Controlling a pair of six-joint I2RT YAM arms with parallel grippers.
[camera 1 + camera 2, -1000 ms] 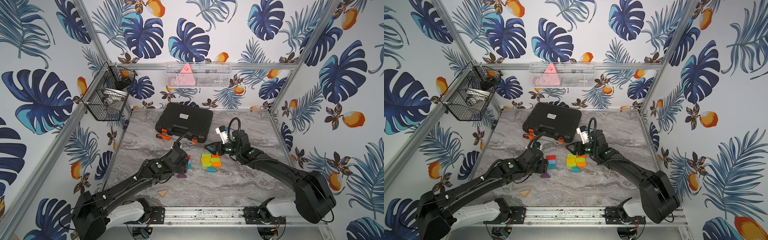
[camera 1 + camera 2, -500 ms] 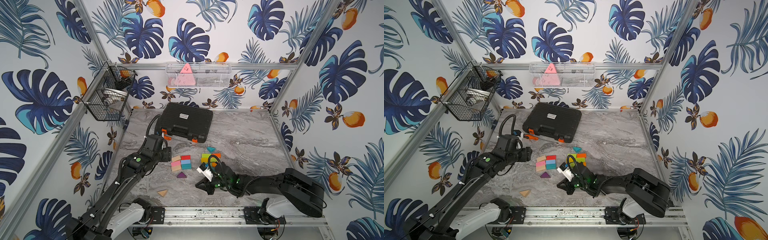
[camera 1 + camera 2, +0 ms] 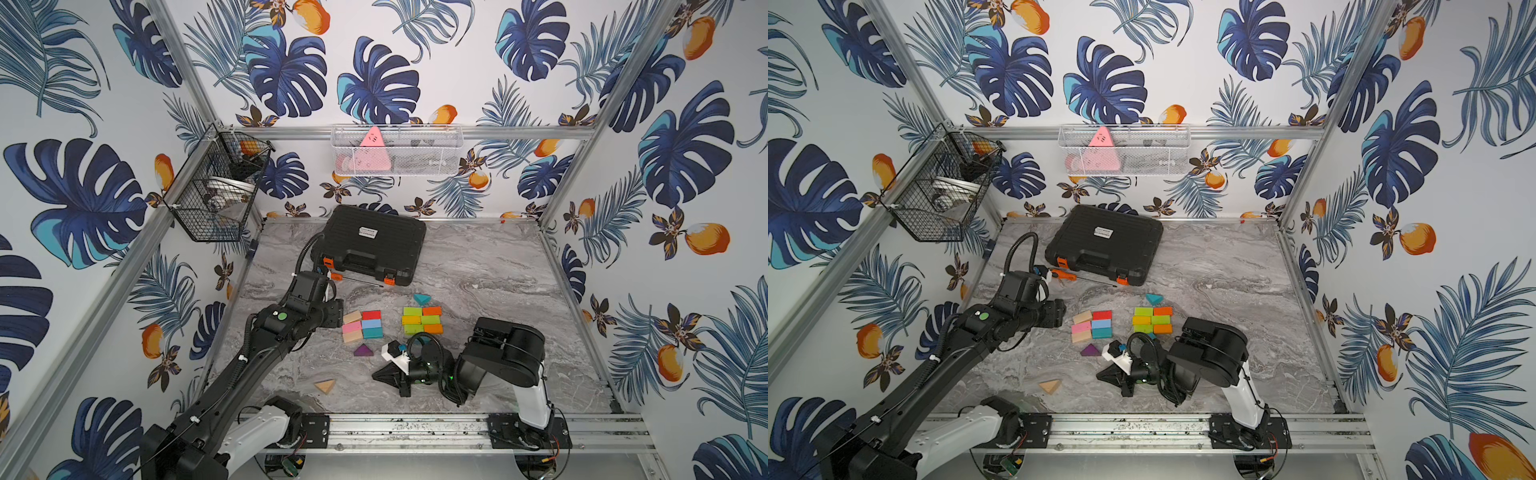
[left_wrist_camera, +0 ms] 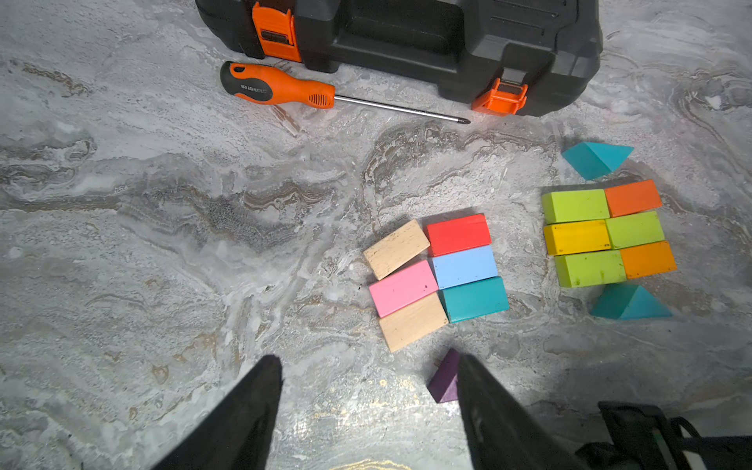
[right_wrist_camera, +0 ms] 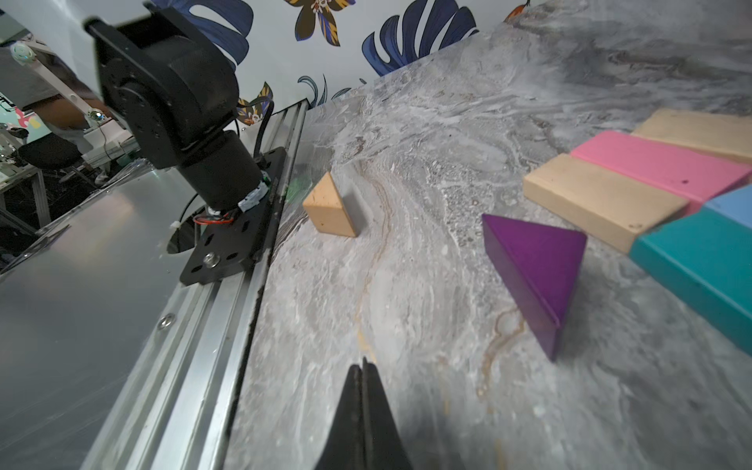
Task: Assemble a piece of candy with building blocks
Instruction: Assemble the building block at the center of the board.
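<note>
**Both top views.** We are seeing the building blocks (image 3: 361,326) lying in two flat clusters mid-table (image 3: 498,270). The right gripper (image 3: 376,376) is lying low, just beside the purple wedge (image 3: 1090,350).

**Left wrist.** We are looking past the left gripper (image 4: 366,360), whose jaws are standing apart and holding nothing, towards both clusters.

**Right wrist.** We are finding the right gripper's jaws pressed together and empty, with the wooden wedge (image 5: 329,207) lying ahead.

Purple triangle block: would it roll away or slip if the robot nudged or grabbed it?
The purple triangle block looks like painted wood: probably rigid and light. Resting on a flat face on the marble table, it should slide, not roll. Its slanted sides might slip from a pinch.
</note>
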